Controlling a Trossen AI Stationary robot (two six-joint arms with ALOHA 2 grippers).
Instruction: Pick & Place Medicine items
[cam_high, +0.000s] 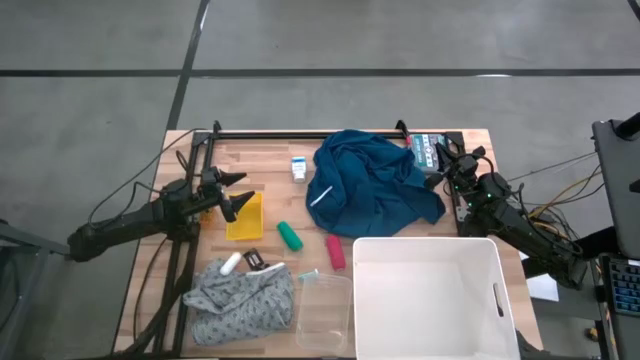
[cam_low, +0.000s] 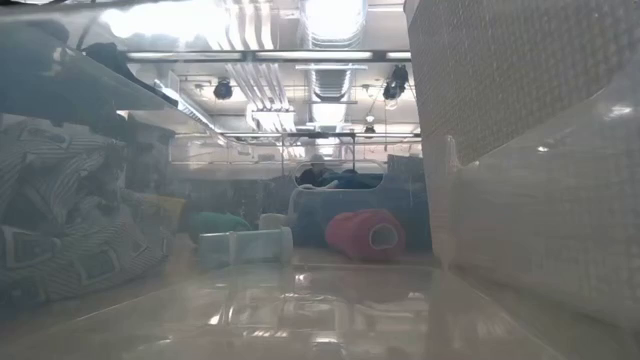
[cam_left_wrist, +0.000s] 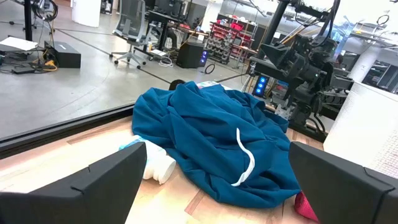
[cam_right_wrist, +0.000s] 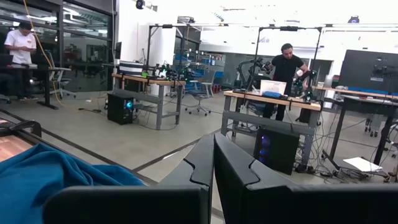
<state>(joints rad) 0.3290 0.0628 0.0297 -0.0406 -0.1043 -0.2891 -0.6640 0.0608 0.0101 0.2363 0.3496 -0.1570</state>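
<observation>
1. 2 arms flank the desk (cam_high: 270, 150) from above; left pincer (cam_high: 236, 192) gapes wide beside a yellow item (cam_high: 245, 216); white bottle (cam_high: 298, 167) lies just left of the blue cloth (cam_high: 372, 185); right pincer (cam_high: 446, 160) sits at the cloth's right edge.
2. Low view: red cylinder (cam_low: 364, 236) lies on its side.
3. Left wrist: bottle lies near the cloth (cam_left_wrist: 211, 146).
4. Right wrist: fingers (cam_right_wrist: 233, 168) pressed together, holding nothing.

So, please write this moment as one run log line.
left gripper: open, above yellow item | right gripper: shut, beside blue cloth | white bottle: untouched
</observation>
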